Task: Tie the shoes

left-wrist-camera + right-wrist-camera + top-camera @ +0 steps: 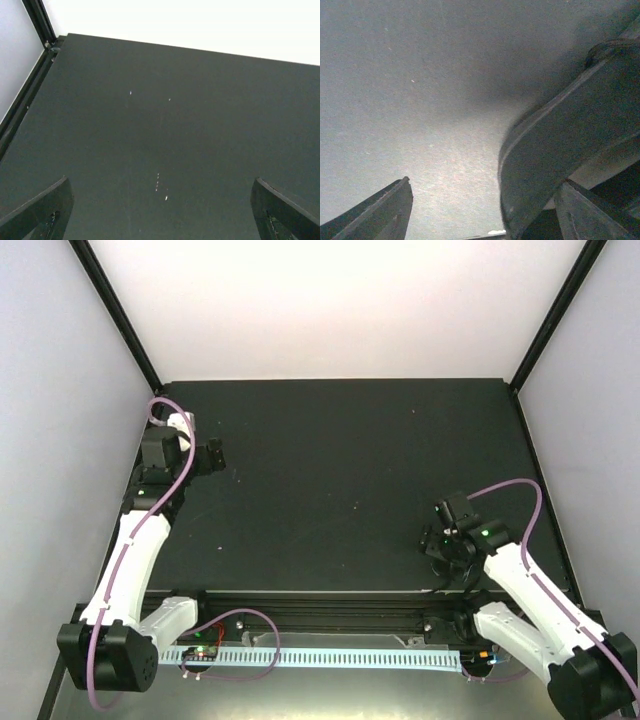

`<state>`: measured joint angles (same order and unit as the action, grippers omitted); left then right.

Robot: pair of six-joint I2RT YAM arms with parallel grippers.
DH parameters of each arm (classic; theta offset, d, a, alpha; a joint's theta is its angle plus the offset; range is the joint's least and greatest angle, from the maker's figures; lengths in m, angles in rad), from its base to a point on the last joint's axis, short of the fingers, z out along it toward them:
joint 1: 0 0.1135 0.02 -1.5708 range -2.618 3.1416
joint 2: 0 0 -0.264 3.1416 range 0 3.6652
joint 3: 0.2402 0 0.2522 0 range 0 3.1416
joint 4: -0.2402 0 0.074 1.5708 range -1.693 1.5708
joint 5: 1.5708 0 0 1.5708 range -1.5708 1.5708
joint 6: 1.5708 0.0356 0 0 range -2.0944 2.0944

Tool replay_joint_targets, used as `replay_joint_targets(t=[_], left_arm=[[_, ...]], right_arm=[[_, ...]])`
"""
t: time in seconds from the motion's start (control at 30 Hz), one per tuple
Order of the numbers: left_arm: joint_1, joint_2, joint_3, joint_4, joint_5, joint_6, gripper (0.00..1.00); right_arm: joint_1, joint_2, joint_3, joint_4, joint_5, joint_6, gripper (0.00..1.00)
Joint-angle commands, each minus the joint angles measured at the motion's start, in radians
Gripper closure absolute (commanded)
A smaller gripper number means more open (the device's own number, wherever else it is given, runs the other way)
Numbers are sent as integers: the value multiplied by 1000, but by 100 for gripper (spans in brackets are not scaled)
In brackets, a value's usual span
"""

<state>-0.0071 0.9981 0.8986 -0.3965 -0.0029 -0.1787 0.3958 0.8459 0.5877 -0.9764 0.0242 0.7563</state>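
Observation:
In the right wrist view a large dark curved body with a paler rim line, apparently the black shoe [570,125], fills the right side, close up and blurred. It lies between my right gripper's [485,200] spread fingers, against the right finger [590,215]; the jaws are open and not closed on it. In the top view the right gripper [445,545] hangs low near the table's front right, and the shoe does not stand out from the black surface. My left gripper [212,455] is open and empty at the left edge; its wrist view [160,220] shows only bare mat. A dark lace shows at the upper right of the right wrist view.
The black table mat [340,480] is framed by black posts and white walls. A black rail [25,100] runs along the left edge beside the left gripper. The slotted front rail [330,655] and the arm bases lie at the near edge.

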Motion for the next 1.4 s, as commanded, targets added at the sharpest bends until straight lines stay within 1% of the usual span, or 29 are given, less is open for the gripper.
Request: replay_joint_targets(t=[0.0,0.1,0.17,0.3,0.5,0.53,0.57,0.67,0.77,0.87,0.97,1.07,1.13,1.2,1.27,1.37], left_arm=[[0,-12,36,-82,11,49,1],[0,-25,26,-94,-28,53,1],[0,-32,23,-89,-32,57,1],[0,-42,16,-86,-41,60,1],[0,-48,14,-92,-85,62,1],[-1,-49,11,-90,-89,60,1],[-1,-49,9,-90,-90,59,1],[-1,-49,8,-88,-90,62,1],[0,-47,5,-90,-123,67,1],[0,-46,6,-94,-145,67,1],[0,-47,6,-94,-140,65,1],[-1,-47,4,-93,-137,65,1],[-1,-46,2,-91,-137,65,1],[0,-45,2,-91,-137,66,1],[-1,-45,0,-91,-137,67,1],[0,-46,-2,-90,-139,68,1]], right_arm=[[42,39,30,-60,87,47,22],[70,77,42,-48,126,48,26],[90,112,44,-40,135,50,32],[167,166,46,-49,178,91,40],[201,180,26,-18,178,122,59],[204,177,23,-9,168,124,63],[209,176,16,4,157,128,71],[212,173,-7,56,104,116,97],[215,146,42,71,75,88,98],[215,116,197,76,52,8,98],[216,131,371,134,-32,-76,98],[215,203,556,160,-102,-147,98],[217,293,688,163,-145,-216,98],[218,364,812,152,-152,-274,98],[222,419,880,155,-165,-329,98],[238,466,855,202,-224,-404,99]])
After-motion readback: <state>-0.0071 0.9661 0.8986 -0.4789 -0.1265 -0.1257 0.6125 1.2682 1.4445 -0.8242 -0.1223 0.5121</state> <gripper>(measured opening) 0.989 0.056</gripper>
